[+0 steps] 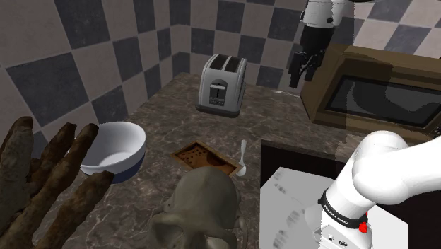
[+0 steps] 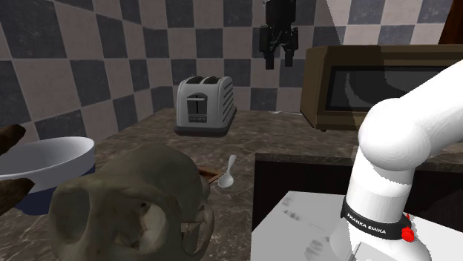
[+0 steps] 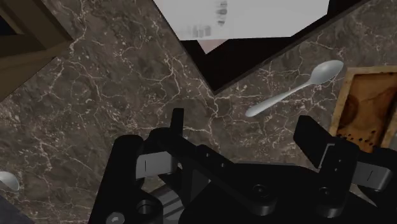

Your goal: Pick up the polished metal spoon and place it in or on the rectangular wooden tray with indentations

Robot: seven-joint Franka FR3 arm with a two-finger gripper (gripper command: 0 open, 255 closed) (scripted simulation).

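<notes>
- Shoulder view: the claw [image 1: 302,68] is hanging high above the dark marble tabletop [image 1: 159,117], pointing down. It is sitting in front of the brown microwave [image 1: 381,92] at the back wall.
- The pale grey spoon [image 1: 242,160] is lying flat on the tabletop, just beside the wooden tray [image 1: 205,160]. It is on the tray's side that is facing the white stand [image 1: 283,205], with its bowl end toward the tabletop's front edge.
- The toaster [image 1: 221,85] is standing toward the tabletop's back corner.
- The white bowl [image 1: 113,150] is sitting near the edge at the shoulder view's left.
- The grey skull [image 1: 201,212] is sitting by the front edge, close to the tray.
- A brown hand-shaped figure [image 1: 42,177] is reaching up beside the bowl.
- Second exterior view: the claw is hanging against the checkered wall, above the gap between toaster and microwave, well apart from the tabletop.
- The spoon is lying between the skull and the stand's dark rim.
- The skull is covering most of the tray here.
- Wrist view: the two fingers [image 3: 177,127] are standing wide apart, so the claw is open and gripping nothing. Bare marble is showing between them.
- The spoon is lying beyond the fingertips, well apart from the claw. Its bowl end is lying just beside the tray's corner with a thin gap showing, and its handle is pointing away from the tray.
- The spoon is lying on the tabletop, not in or on the tray.
- The stand's white top is showing past the spoon, and a corner of the microwave is showing off to the other side.
</notes>
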